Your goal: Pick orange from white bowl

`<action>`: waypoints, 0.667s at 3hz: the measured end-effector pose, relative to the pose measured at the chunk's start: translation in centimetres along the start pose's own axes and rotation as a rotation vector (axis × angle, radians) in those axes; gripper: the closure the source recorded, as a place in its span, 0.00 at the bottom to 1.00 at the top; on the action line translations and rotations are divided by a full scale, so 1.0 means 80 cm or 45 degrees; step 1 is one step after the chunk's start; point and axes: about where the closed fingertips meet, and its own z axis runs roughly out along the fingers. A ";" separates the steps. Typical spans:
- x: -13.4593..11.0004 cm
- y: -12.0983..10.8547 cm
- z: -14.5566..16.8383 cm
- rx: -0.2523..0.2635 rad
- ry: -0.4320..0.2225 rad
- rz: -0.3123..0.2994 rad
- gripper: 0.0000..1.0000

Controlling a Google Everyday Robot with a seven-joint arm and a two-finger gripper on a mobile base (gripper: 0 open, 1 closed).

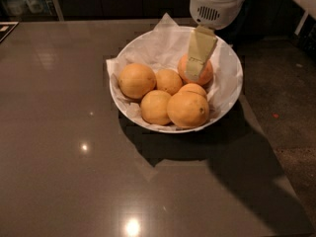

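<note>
The white bowl [228, 90], lined with crumpled white paper, stands on the dark table and holds several oranges. The orange [208, 73], redder and darker than the rest, lies at the bowl's back right. My gripper [196, 72] hangs down from the white wrist at the top right, and its pale yellow tip sits right in front of this orange, covering its middle. Paler yellow-orange oranges lie to the left [137, 80] and front [187, 109] of it.
The dark glossy table [64, 147] runs left of the bowl and in front of it. Its right edge runs close past the bowl, with darker floor [281, 93] beyond. Paper sticks up over the bowl's back rim [165, 26].
</note>
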 end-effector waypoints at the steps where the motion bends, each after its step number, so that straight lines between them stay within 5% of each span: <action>1: -0.002 -0.005 0.001 0.007 -0.013 -0.009 0.00; 2: -0.001 -0.014 0.003 -0.033 -0.090 0.019 0.00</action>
